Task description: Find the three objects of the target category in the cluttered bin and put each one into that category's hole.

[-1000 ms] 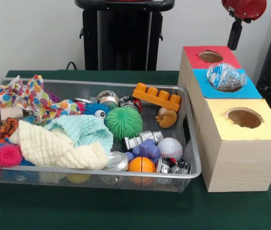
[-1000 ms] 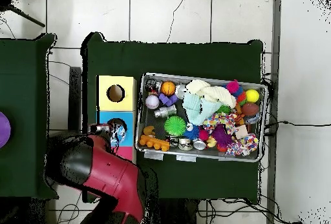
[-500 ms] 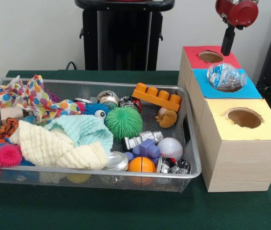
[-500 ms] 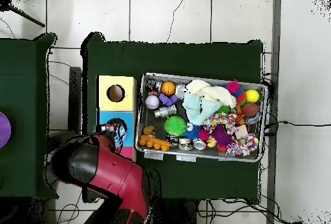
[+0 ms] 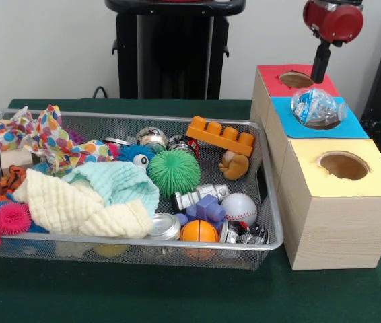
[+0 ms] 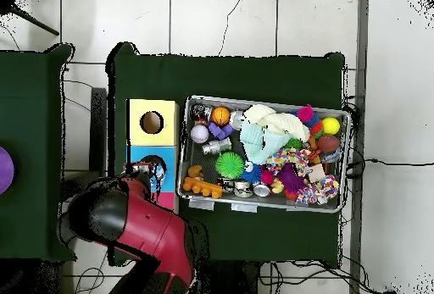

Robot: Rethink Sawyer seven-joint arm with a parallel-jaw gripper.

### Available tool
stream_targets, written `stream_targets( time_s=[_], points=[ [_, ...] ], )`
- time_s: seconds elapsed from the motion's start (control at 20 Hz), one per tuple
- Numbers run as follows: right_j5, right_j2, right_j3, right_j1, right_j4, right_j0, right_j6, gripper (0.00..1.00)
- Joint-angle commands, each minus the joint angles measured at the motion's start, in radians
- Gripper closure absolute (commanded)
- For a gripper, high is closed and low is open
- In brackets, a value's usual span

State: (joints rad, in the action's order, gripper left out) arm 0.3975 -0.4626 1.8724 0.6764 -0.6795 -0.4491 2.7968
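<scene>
**Seating the crushed bottle in the blue box's hole**

Hanging above the row of three wooden boxes, the red and black arm's claw [image 5: 321, 64] shows only as a dark stem below the red wrist; whether it is open or closed cannot be told from either view. Just below the claw, a crushed clear plastic bottle with blue label print [image 5: 317, 108] sits in the round hole of the blue-topped box [image 5: 355, 128], most of its body standing above the rim, so it appears lodged rather than dropped through. Just behind the blue-topped box lies the red-topped box [image 5: 271, 75]; farther forward is the yellow-topped box [image 5: 379, 182], both holes clear. Well off to one side of the claw, the wide silver wire-mesh bin [image 5: 271, 229] holds cloths, balls, cans and toys; no further clear bottle is plainly visible there. To finish this step well, the claw would likely need to come straight down on the bottle's centre and press gently, avoiding a sideways push that could tip it onto the box top.
</scene>
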Motion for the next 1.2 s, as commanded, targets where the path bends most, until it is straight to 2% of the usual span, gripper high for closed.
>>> stream_targets(
  time_s=[0.05, 0.5, 1.2],
  points=[
    [-0.103, 0.156, 0.067, -0.062, -0.041, 0.048, 0.165, 1.00],
    [-0.122, 0.163, 0.062, -0.073, -0.039, 0.045, 0.179, 1.00],
    [-0.240, 0.237, 0.057, -0.124, -0.042, 0.091, 0.178, 1.00]
  ],
)
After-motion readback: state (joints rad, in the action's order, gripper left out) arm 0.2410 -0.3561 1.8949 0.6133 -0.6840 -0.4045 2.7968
